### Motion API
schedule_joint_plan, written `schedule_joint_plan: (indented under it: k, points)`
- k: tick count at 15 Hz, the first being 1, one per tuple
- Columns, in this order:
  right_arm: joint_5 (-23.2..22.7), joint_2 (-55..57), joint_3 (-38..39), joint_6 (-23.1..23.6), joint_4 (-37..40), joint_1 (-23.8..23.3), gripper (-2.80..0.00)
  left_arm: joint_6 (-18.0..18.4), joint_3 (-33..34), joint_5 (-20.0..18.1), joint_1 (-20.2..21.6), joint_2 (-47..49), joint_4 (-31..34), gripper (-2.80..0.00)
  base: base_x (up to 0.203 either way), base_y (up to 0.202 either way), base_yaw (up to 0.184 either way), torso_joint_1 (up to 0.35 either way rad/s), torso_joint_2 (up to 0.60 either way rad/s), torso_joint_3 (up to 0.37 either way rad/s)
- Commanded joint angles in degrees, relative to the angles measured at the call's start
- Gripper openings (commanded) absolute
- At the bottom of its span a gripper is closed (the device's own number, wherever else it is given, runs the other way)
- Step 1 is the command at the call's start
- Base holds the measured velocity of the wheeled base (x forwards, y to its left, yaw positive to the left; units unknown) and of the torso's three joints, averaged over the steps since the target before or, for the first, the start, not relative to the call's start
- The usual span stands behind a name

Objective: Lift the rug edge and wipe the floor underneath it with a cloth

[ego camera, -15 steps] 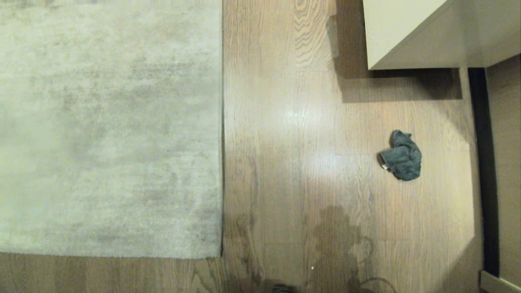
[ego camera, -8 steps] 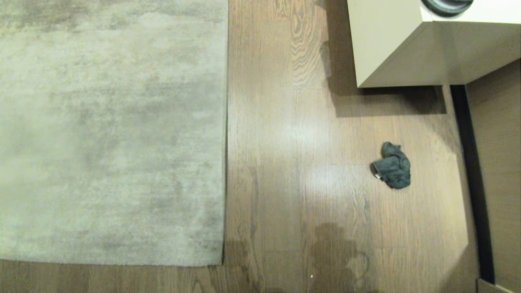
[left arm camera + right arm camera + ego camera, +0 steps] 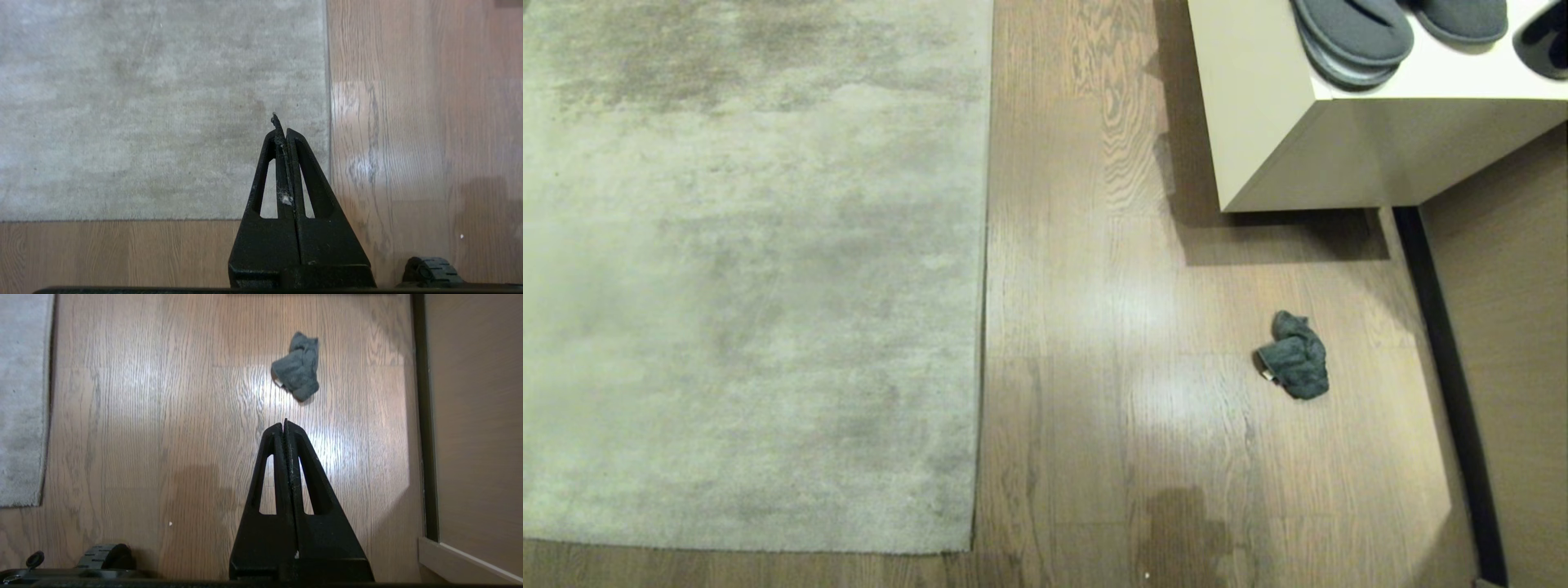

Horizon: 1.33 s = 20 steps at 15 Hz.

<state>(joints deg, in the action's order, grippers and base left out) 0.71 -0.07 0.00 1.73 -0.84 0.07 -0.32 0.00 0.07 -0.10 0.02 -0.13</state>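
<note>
Separating rug edge and cloth, floor

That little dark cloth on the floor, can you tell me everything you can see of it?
The cloth is a small dark grey-teal rag of soft, fuzzy fabric, crumpled into a lump, with a small pale tag at one edge. It lies on the wood floor, well apart from the rug and short of the pale cabinet. Nothing touches it but the floor; the right gripper, shut, is clear of it.
</note>
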Motion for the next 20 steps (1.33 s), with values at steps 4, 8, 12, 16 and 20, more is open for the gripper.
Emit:
schedule_joint_plan:
  k: [4, 8, 12, 16, 20]
  points:
    - [0.0, 0.07, 0.0, 0.03, -0.04, 0.01, -2.8, -0.04, 0.0, 0.01, 0.01, 0.06, -0.04, -2.8, 0.0, 0.0, 0.0, 0.0, 0.0, 0.204]
    - [0.0, 0.07, 0.0, 0.03, -0.04, 0.01, -2.8, -0.04, 0.0, 0.01, 0.01, 0.06, 0.05, -2.8, 0.0, 0.0, 0.0, 0.001, 0.0, 0.205]
    - [0.0, 0.07, 0.0, 0.03, -0.04, 0.01, -2.8, -0.04, 0.0, 0.01, 0.01, 0.06, 0.05, -2.8, 0.0, 0.0, 0.0, 0.004, 0.0, 0.202]
    - [0.0, 0.08, 0.0, 0.03, -0.04, 0.01, -2.8, -0.04, 0.0, 0.37, 0.01, 0.06, -0.03, -2.8, 0.0, 0.0, 0.0, 0.003, 0.0, 0.204]
    - [0.0, 0.07, 0.0, 0.03, -0.04, 0.01, -2.8, -0.04, 0.0, 0.37, 0.01, 0.06, -0.01, -2.8, 0.0, 0.0, 0.0, 0.004, 0.0, 0.201]
